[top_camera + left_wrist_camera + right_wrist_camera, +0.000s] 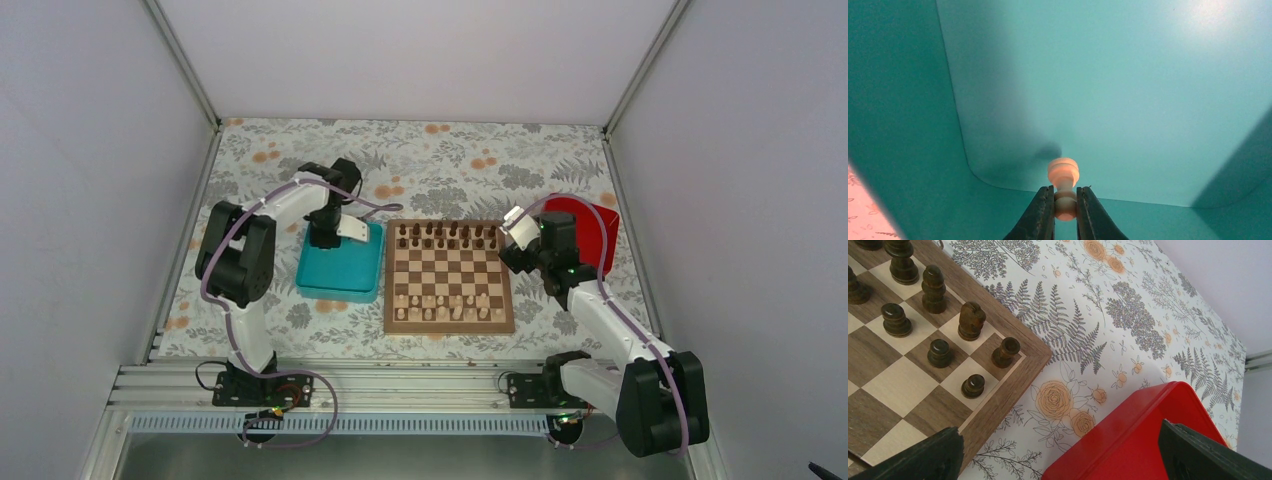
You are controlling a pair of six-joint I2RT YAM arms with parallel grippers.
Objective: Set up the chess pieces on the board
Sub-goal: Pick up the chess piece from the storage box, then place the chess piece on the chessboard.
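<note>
The board (449, 277) lies in the middle of the flowered worktop (440, 160), closer to its near edge. Pale chess pieces (445, 305) fill most of its two near rows, and dark pieces (447, 236) line the two far rows. A teal tray (340, 268) sits beside the board, toward the worktop's left edge. The left gripper (1065, 192) reaches down inside it, clenched on a single pale piece (1063, 175) close above the tray floor. A red box (592, 228) lies toward the right edge. The right gripper (1060, 440) hangs between the board's far right corner and that box, its fingers (923, 457) spread wide, grasping nothing.
</note>
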